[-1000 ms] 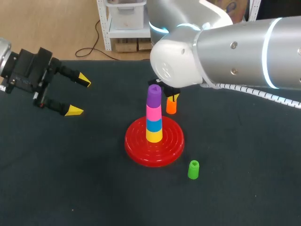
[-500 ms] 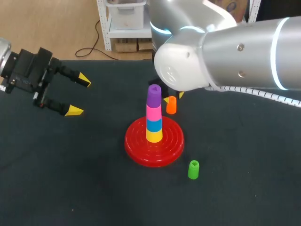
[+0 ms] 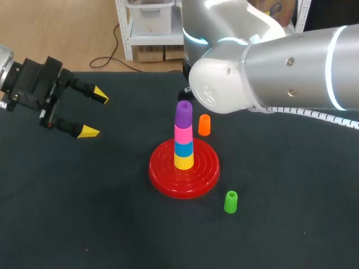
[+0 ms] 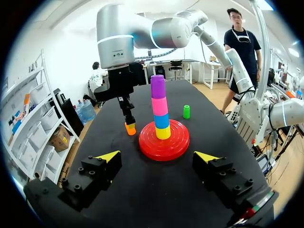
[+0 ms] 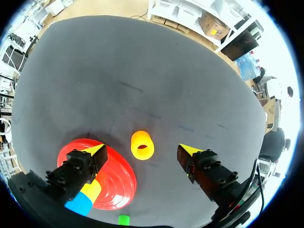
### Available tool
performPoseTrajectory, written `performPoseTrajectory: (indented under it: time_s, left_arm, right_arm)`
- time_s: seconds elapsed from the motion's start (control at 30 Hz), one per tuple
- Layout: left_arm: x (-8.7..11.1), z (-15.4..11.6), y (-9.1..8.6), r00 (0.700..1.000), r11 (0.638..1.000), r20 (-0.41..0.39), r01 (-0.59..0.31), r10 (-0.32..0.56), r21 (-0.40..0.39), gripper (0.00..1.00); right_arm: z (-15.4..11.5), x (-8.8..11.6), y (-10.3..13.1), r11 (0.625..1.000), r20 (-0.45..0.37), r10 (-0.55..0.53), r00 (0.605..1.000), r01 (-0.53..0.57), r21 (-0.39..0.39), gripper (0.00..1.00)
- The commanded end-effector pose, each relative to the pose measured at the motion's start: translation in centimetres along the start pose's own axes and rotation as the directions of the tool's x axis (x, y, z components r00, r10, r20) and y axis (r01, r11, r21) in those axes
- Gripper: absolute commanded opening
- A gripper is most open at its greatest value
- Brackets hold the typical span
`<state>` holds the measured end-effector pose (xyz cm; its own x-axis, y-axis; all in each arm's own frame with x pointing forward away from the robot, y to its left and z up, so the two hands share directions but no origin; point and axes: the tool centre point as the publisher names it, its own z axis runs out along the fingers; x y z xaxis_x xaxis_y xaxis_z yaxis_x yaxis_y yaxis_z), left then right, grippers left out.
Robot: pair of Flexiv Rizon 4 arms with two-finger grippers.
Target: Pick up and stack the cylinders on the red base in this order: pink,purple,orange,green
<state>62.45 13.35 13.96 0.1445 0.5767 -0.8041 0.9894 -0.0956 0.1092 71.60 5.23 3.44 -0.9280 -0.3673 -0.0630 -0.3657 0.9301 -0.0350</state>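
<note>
Head view: pink (image 3: 183, 134), purple (image 3: 183, 114) stacked on base (image 3: 162, 175); orange (image 3: 204, 125), green (image 3: 230, 202) not yet. Left gripper (image 3: 94, 114), right gripper (image 5: 142, 150) jaws apart.

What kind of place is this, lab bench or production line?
Most likely a robot manipulation test bench: left arm and right arm over a dark table holding a toy stacking set: red base, stacked cylinders, loose orange cylinder and green cylinder.
</note>
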Motion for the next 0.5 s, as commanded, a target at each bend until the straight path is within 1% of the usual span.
performPoseTrajectory:
  time_s: [0.03, 0.07, 0.17, 0.2, 0.37, 0.43, 0.47, 0.5]
  left_arm:
    - [0.12, -0.01, 0.02, 1.000, 1.000, 0.003, -0.003, 0.003, 0.000, 1.00]
    - [0.12, -0.01, 0.02, 1.000, 1.000, 0.003, -0.003, 0.003, 0.000, 1.00]
    - [0.12, -0.01, 0.02, 1.000, 1.000, 0.003, -0.003, 0.003, 0.000, 1.00]
    - [0.12, -0.01, 0.02, 1.000, 1.000, 0.003, -0.003, 0.003, 0.000, 1.00]
    - [0.12, -0.01, 0.02, 1.000, 1.000, 0.003, -0.003, 0.003, 0.000, 1.00]
    - [0.12, -0.01, 0.02, 1.000, 1.000, 0.003, -0.003, 0.003, 0.000, 1.00]
    - [0.12, -0.01, 0.02, 1.000, 1.000, 0.003, -0.003, 0.003, 0.000, 1.00]
    - [0.12, -0.01, 0.02, 1.000, 1.000, 0.003, -0.003, 0.003, 0.000, 1.00]
  right_arm:
    - [0.23, -0.02, -0.05, 1.000, 0.004, 0.002, 1.000, -0.002, -0.001, 1.00]
    - [0.22, -0.01, -0.05, 1.000, 0.005, 0.002, 1.000, -0.002, -0.001, 0.94]
    - [0.34, 0.04, -0.06, 1.000, 0.004, 0.001, 1.000, -0.001, -0.003, 0.54]
    - [0.46, 0.04, -0.08, 1.000, 0.003, 0.002, 1.000, -0.002, -0.004, 0.49]
    - [0.81, 0.19, -0.09, 1.000, -0.005, 0.009, 1.000, -0.009, -0.009, 0.38]
    - [0.87, 0.29, -0.05, 1.000, -0.007, 0.011, 1.000, -0.011, -0.012, 0.32]
    - [0.88, 0.35, -0.02, 1.000, -0.008, 0.012, 1.000, -0.012, -0.014, 0.26]
    - [0.88, 0.41, 0.03, 1.000, -0.009, 0.012, 1.000, -0.012, -0.016, 0.14]
